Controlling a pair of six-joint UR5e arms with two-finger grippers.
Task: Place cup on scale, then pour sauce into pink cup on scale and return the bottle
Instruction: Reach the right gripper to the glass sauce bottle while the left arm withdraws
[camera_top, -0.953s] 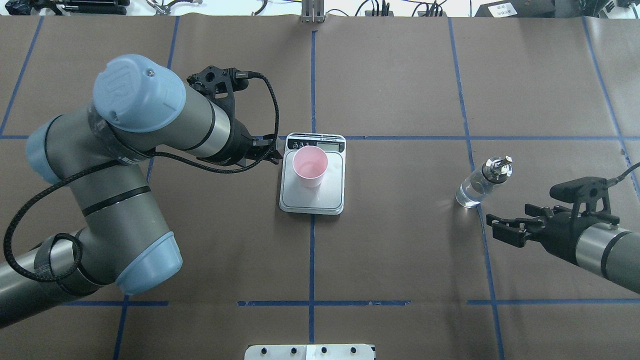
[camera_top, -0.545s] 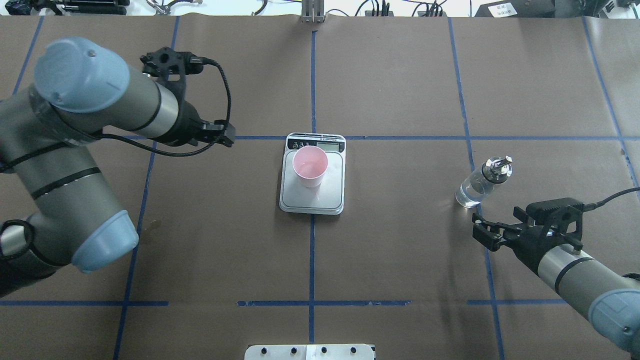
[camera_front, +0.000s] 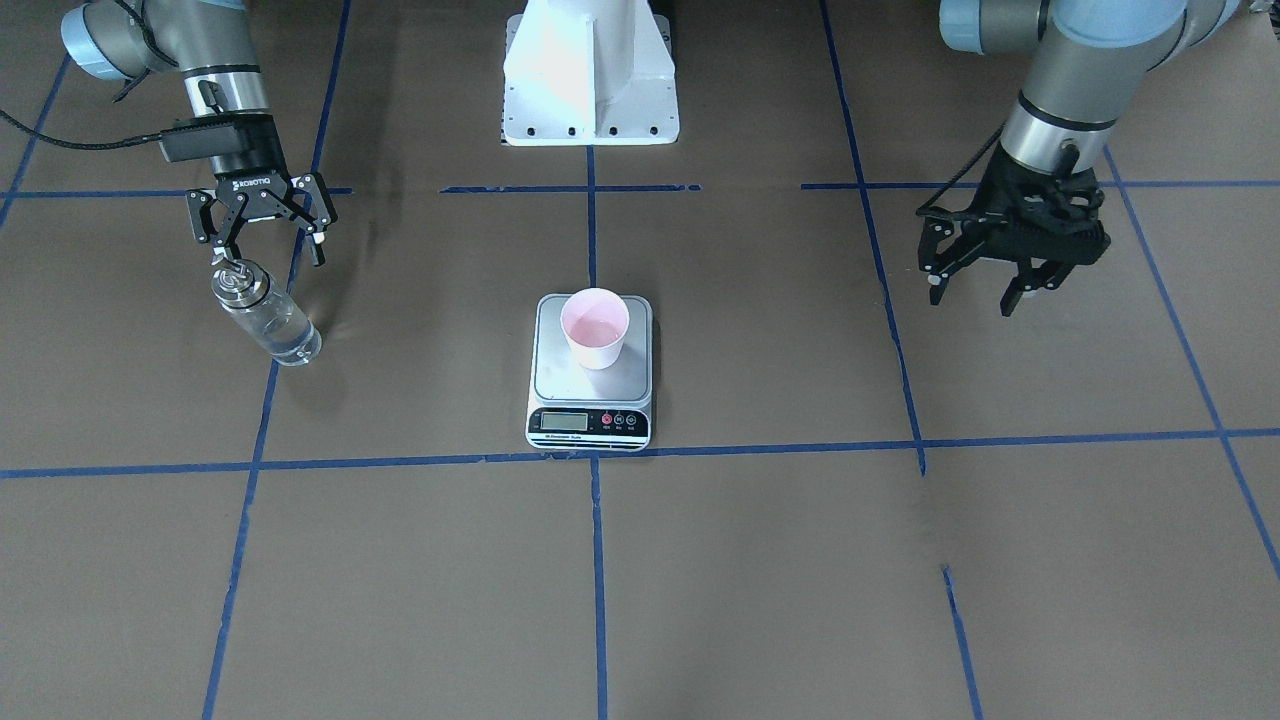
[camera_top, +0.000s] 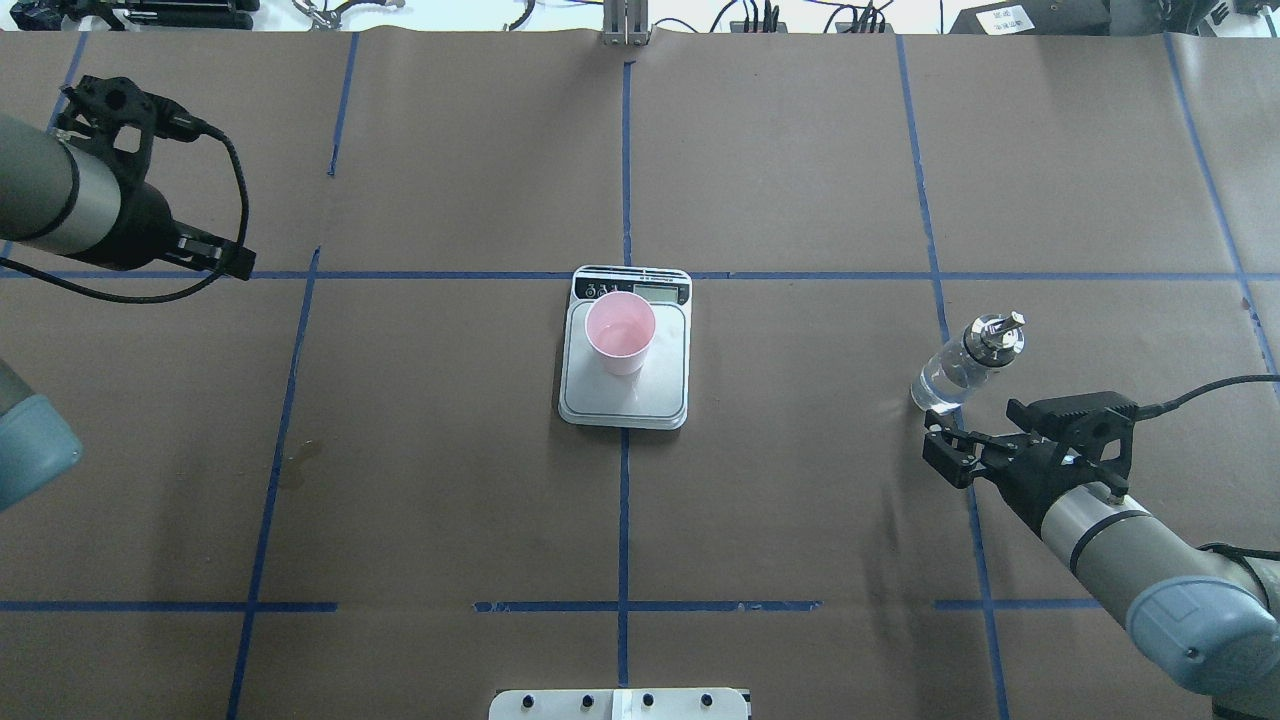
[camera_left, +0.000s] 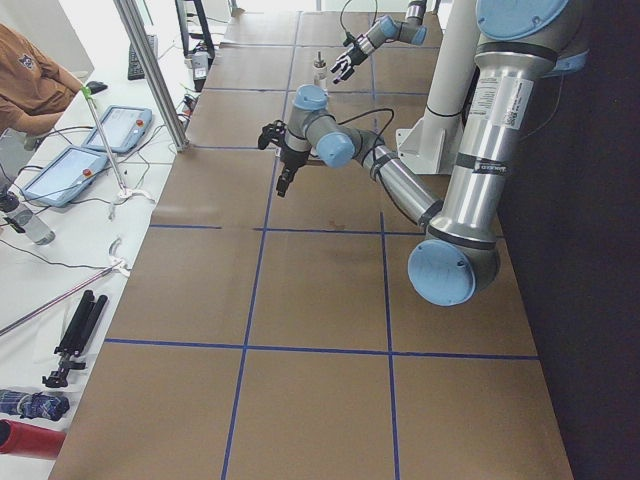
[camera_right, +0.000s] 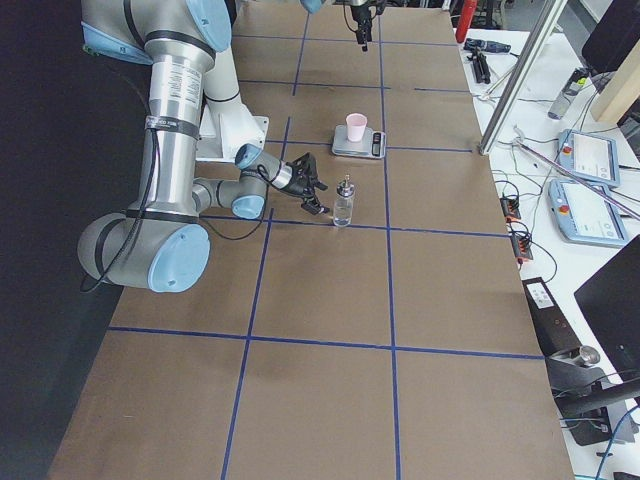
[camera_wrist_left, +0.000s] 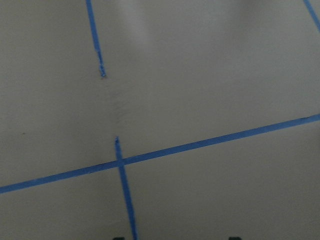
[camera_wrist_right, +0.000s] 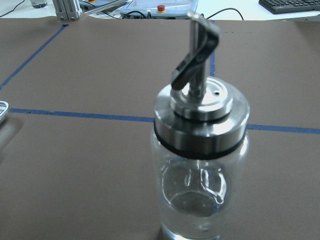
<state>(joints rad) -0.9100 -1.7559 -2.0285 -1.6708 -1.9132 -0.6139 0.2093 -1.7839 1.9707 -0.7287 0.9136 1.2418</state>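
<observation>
The pink cup (camera_top: 620, 333) stands upright on the silver scale (camera_top: 625, 398) at the table's middle; it also shows in the front view (camera_front: 595, 328). The glass bottle (camera_top: 955, 375) with a metal pourer cap stands on the table to the right, apart from the scale. My right gripper (camera_top: 940, 447) is open and empty, just on the near side of the bottle and not touching it. The right wrist view shows the bottle (camera_wrist_right: 200, 165) close and centred. My left gripper (camera_front: 970, 298) is open and empty, well away from the scale.
Brown paper with blue tape lines (camera_top: 623, 150) covers the table. The robot's white base (camera_front: 590, 70) stands at the near middle edge. A small stain (camera_top: 300, 455) marks the paper at the left. Tablets and cables lie beyond the far edge (camera_right: 590, 160).
My left arm has drawn back from the scale to the far left, leaving the cup on it. My right gripper has moved in closer to the bottle.
</observation>
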